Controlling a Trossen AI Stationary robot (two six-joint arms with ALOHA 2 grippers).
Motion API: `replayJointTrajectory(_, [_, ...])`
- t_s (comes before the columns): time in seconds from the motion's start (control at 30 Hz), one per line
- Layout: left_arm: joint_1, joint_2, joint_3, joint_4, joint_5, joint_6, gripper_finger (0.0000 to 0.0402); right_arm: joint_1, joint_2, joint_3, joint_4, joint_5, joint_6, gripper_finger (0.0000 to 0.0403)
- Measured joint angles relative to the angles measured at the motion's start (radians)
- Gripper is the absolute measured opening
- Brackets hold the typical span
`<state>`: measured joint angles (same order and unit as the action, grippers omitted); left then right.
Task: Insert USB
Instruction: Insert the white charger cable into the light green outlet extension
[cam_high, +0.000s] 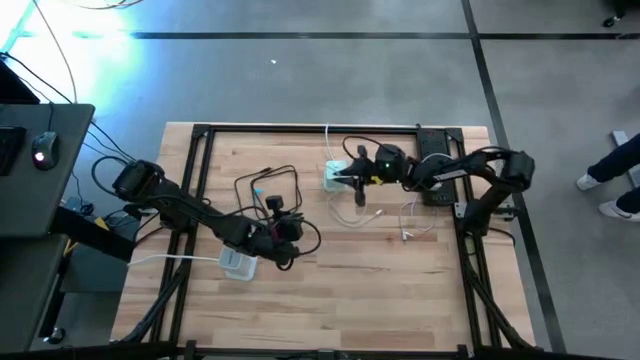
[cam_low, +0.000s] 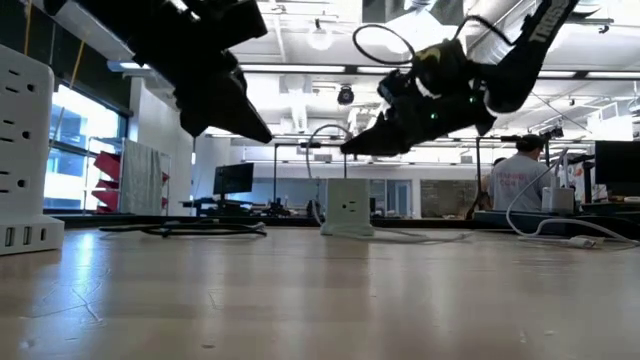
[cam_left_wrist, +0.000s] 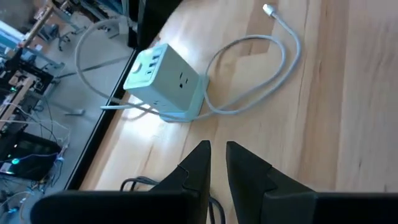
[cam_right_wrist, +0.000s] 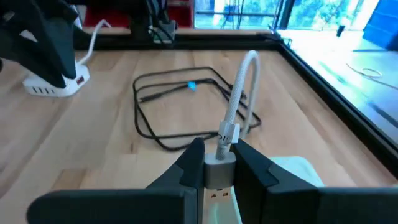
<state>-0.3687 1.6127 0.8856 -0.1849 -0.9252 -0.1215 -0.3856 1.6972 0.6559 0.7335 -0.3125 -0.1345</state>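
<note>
**Right gripper has the USB plug over the far power cube; left gripper empty above mid-table**

No containers on your table. What stands on the wooden table (cam_high: 400, 290) are two white power cubes and loose cables.

Right gripper (cam_right_wrist: 219, 163): your fingers are closed on a silver USB plug (cam_right_wrist: 219, 176), pinched from both sides. Its grey braided cable (cam_right_wrist: 239, 87) arches up out of the grip and curves away. Right under the plug, between the fingertips, a pale green-white surface shows: the far power cube (cam_high: 335, 175). From above, the gripper sits just beside that cube near the table's far edge. In the low view the gripper hangs above and to the side of the cube (cam_low: 348, 208); you cannot tell whether plug and cube touch.

Left gripper (cam_left_wrist: 214, 152): your fingers are nearly together, a thin gap between them, and nothing is held. The gripper hovers above the table facing the far power cube, which shows USB slots on one face and an outlet on another. The cube's white cord (cam_left_wrist: 93, 43) runs off the table edge. A white cable (cam_left_wrist: 261, 74) loops around beside the cube, its free connector end lying on the wood.

A black cable (cam_right_wrist: 180, 106) lies in a flattened loop mid-table, between the two arms. Another white cable (cam_high: 415, 225) lies loose on the right side.
</note>
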Motion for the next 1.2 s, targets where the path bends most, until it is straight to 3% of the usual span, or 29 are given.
replayJointTrajectory(0.13, [0.0, 0.0, -0.032, 0.102, -0.005, 0.001, 0.003, -0.001, 0.018, -0.001, 0.094, -0.04, 0.007, 0.0035])
replayJointTrajectory(0.4, [0.041, 0.002, -0.201, 0.699, 0.049, 0.251, 0.003, 0.078, -0.021, 0.0, 0.297, -0.156, 0.199, 0.0035])
replayJointTrajectory(0.7, [0.13, 0.048, -0.226, 1.017, 0.224, 0.588, 0.003, 0.234, -0.021, 0.0, 0.412, -0.084, 0.286, 0.0035])
replayJointTrajectory(0.9, [0.188, 0.071, -0.225, 1.155, 0.421, 0.511, 0.003, 0.287, -0.021, 0.003, 0.414, -0.099, 0.255, 0.0034])
replayJointTrajectory(1.2, [0.241, 0.072, -0.226, 1.165, 0.719, 0.336, 0.0059, 0.303, -0.02, 0.003, 0.333, -0.099, 0.172, 0.0034])
